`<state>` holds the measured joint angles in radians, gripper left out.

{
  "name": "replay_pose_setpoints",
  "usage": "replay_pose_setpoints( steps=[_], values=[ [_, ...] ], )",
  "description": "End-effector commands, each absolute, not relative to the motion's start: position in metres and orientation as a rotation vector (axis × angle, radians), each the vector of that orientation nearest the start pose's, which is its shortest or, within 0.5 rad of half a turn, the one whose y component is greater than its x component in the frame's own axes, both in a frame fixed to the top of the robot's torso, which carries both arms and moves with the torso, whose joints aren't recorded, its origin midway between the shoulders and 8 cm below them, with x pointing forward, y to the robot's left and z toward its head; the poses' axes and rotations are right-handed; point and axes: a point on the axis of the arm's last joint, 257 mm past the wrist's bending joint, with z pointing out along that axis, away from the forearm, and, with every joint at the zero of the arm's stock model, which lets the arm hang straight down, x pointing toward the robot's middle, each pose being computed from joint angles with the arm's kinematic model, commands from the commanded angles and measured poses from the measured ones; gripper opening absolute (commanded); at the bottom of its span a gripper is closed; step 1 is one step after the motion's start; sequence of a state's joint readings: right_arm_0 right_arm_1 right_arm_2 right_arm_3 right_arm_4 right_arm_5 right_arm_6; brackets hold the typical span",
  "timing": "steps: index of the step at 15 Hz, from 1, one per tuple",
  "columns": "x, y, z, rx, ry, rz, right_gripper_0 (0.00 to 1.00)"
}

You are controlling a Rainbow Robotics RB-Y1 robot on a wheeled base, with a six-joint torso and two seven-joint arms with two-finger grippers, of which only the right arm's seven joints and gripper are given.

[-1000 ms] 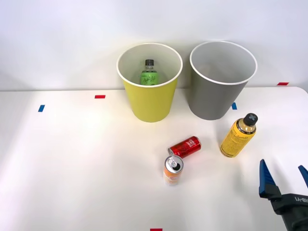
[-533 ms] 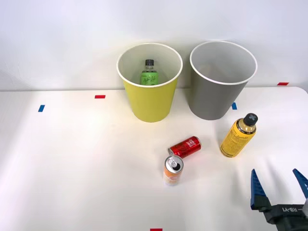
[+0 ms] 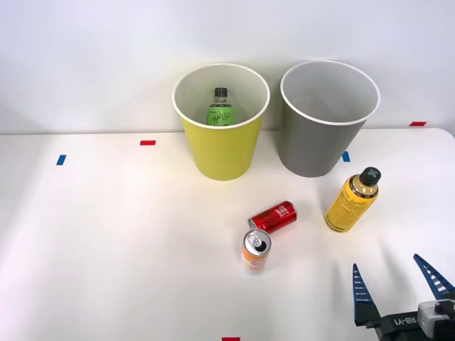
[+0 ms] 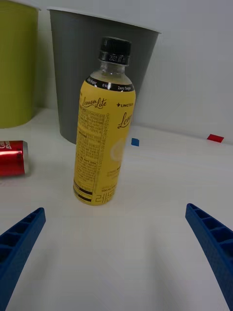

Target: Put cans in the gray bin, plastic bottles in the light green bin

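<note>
Right gripper (image 3: 398,284) low, fingers spread wide, apparently empty.

High front view down over table (image 3: 106,234); low, close wrist view; shared yellow bottle (image 3: 350,202).

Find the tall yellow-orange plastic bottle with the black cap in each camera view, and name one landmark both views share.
Front view: the yellow-orange bottle stands upright at right of centre, in front of the gray bin.
Right wrist view: the bottle stands at centre, ahead of the open blue fingers.
Shared landmark: the gray bin behind the bottle.
</note>
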<state>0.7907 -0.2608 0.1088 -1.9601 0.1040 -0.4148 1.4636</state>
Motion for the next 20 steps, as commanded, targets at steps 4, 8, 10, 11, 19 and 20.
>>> replay_pose_setpoints(
  steps=[4,8,10,11,19,20],
  values=[
    [0.289,-0.271,-0.261,-0.2,1.558,-0.12,1.0],
    [0.282,-0.265,-0.257,-0.204,1.545,-0.056,1.0],
    [0.277,-0.268,-0.257,-0.197,1.551,-0.027,1.0],
    [0.275,-0.269,-0.259,-0.195,1.558,-0.028,1.0],
    [0.258,-0.258,-0.264,-0.068,1.573,0.055,1.0],
    [0.257,-0.258,-0.265,-0.062,1.576,0.06,1.0]
  ],
)
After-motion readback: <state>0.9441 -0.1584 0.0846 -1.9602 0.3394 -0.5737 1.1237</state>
